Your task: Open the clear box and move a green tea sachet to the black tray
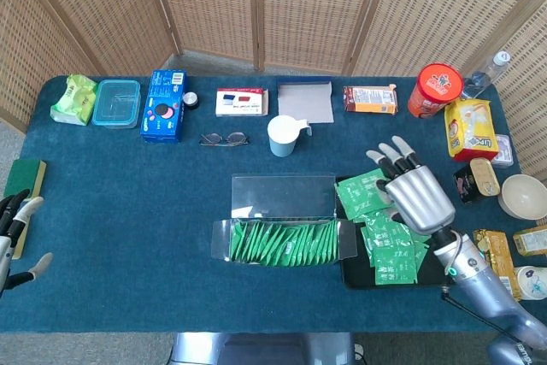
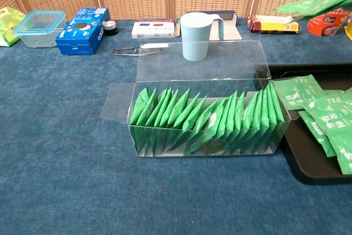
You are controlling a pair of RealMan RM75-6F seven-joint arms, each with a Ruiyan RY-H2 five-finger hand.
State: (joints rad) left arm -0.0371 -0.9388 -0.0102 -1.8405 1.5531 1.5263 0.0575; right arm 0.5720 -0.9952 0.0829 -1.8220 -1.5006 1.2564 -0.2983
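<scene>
The clear box [image 1: 282, 244] [image 2: 203, 130] lies mid-table with its lid [image 1: 282, 196] folded back, packed with several upright green sachets. Right of it sits the black tray [image 1: 351, 269] [image 2: 306, 172], where several loose sachets [image 1: 393, 254] [image 2: 324, 115] lie flat. My right hand [image 1: 419, 198] hovers over the tray's far left part and holds one green tea sachet [image 1: 361, 193] [image 2: 316, 1] in the air. The chest view shows that sachet at the top right edge, the hand itself almost out of frame. My left hand [image 1: 17, 241] hovers at the table's left edge, fingers apart, holding nothing.
A white cup [image 1: 285, 135] [image 2: 195, 37] and glasses [image 1: 224, 138] stand behind the box. A blue carton [image 1: 164, 105] and a plastic container [image 1: 116, 102] are at the back left, a red canister [image 1: 436, 90] and snack packs at the right, and a sponge [image 1: 24, 179] at the left.
</scene>
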